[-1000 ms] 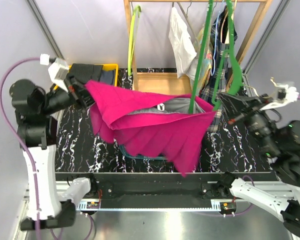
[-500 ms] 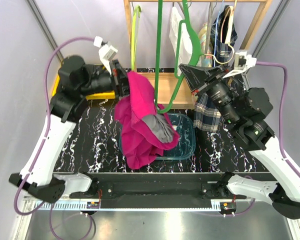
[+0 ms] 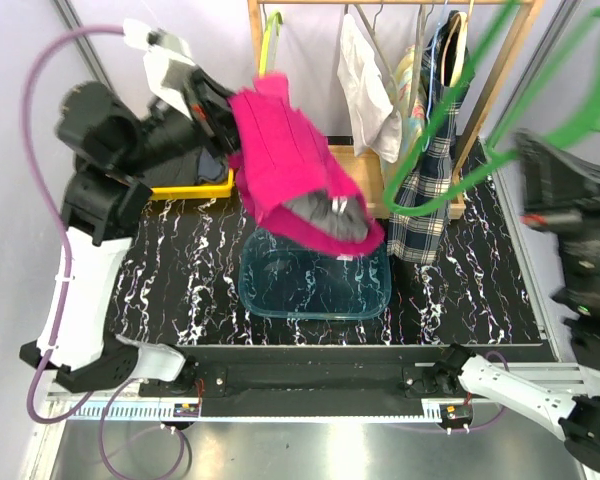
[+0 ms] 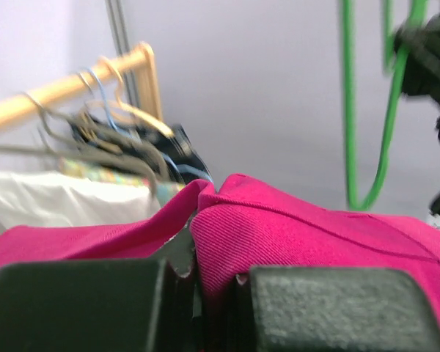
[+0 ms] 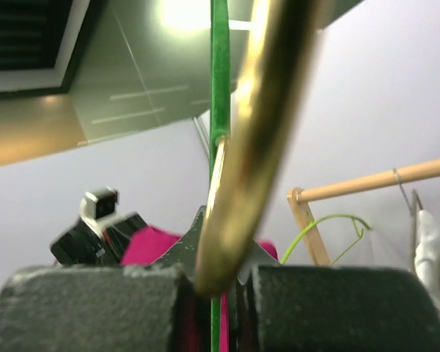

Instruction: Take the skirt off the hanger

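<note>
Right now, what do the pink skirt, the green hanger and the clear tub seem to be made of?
Skirt: woven cloth, matte; fine twill ribs and soft folds show.
Hanger: probably plastic, smooth green, with a shiny brass-coloured metal hook.
Tub: clear bluish plastic, glossy; the marbling of the table shows through.

- The top view is bright and evenly lit from above, with soft, faint shadows on the black white-veined marble tabletop (image 3: 170, 280).
- Heavy motion blur smears the green plastic hanger (image 3: 450, 90) and the black right arm (image 3: 580, 220). The bright pink pleated skirt (image 3: 290, 170) is only slightly smeared.
- In the left wrist view, the left gripper's black fingers (image 4: 73, 308) are dark and soft. The pale wooden rail (image 4: 66, 88) is blurred.
- In the right wrist view, a ceiling lamp (image 5: 187, 13) flares white. The brass-coloured metal hook (image 5: 249, 132) is out of focus and carries glare.
</note>
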### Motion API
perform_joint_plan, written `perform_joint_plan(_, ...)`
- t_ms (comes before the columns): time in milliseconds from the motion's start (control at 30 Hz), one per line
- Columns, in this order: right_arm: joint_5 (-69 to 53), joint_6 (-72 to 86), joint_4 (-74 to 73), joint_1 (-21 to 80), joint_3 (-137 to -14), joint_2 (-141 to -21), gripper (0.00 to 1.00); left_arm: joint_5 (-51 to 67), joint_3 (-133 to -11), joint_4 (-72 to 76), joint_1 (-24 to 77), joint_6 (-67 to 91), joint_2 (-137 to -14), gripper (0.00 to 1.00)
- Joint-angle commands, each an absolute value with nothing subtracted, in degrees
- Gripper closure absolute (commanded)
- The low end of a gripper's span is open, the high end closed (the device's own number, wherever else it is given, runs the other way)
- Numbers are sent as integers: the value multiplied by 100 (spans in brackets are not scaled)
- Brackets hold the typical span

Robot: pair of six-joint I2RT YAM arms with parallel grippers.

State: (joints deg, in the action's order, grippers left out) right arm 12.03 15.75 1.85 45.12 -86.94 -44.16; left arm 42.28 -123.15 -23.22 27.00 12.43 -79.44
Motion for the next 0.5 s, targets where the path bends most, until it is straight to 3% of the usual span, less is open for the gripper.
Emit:
perform_joint_plan(0,1687,1214,167,4491,-8666,-4140,100,4061,-10939,-1916,2987,1169,-7472,100)
perform_joint_plan(200,1881,1020,35,4491,-8753,-3753,100,3815,-9320,-2267,3339,494,-7154,100)
perform_joint_plan(467,1819,1028,-676,4491,-8719,-3604,100,2673,-8288,-2716,3893,-807,-7514,100)
